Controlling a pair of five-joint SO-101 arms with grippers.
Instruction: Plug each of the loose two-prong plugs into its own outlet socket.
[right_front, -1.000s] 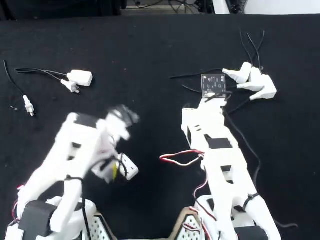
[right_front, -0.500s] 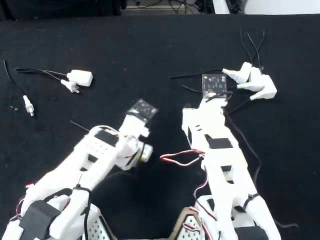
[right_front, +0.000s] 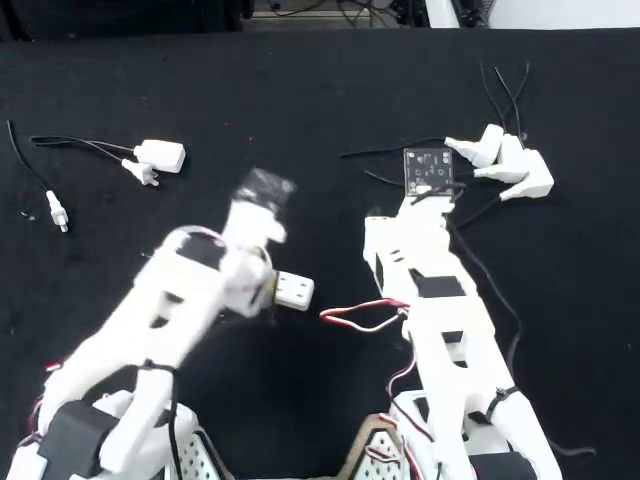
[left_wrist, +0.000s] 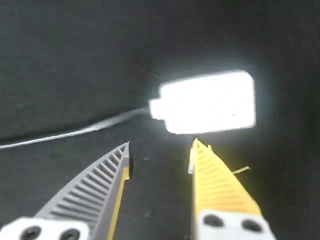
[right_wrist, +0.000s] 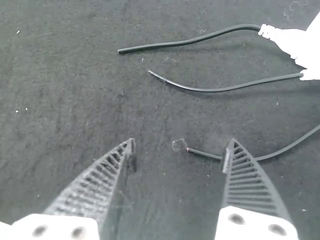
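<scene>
A white outlet socket (right_front: 295, 290) on a thin cord (left_wrist: 75, 131) is lying near the middle of the black table (right_front: 330, 90), just beside the left arm's wrist. In the left wrist view it is sitting just beyond the tips of the left end effector (left_wrist: 161, 145). The jaws are standing moderately open and gripping nothing, and the block is ahead of them, not between them.

Well apart from it, toward the table's far left, a two-prong plug (right_front: 141, 172) is lying just beside a second socket (right_front: 162, 155), and a second plug (right_front: 57, 212) is resting nearer the edge. A cluster of white plugs and sockets (right_front: 510, 165) is lying at the far right. Near it, the right end effector (right_wrist: 181, 142) is hovering wide open and empty over loose black wires (right_wrist: 175, 44).

The step in hand looks like grasping the middle socket. To do it well, the left arm should be advancing low until the block's long sides are sitting between the fingers. The wrist should be squared to the body and the grip should be closing on the housing, not the cord. The slotted face should be left clear for a plug. The block looks light and may slide on the cloth, so an even, gentle squeeze is probably safest.
</scene>
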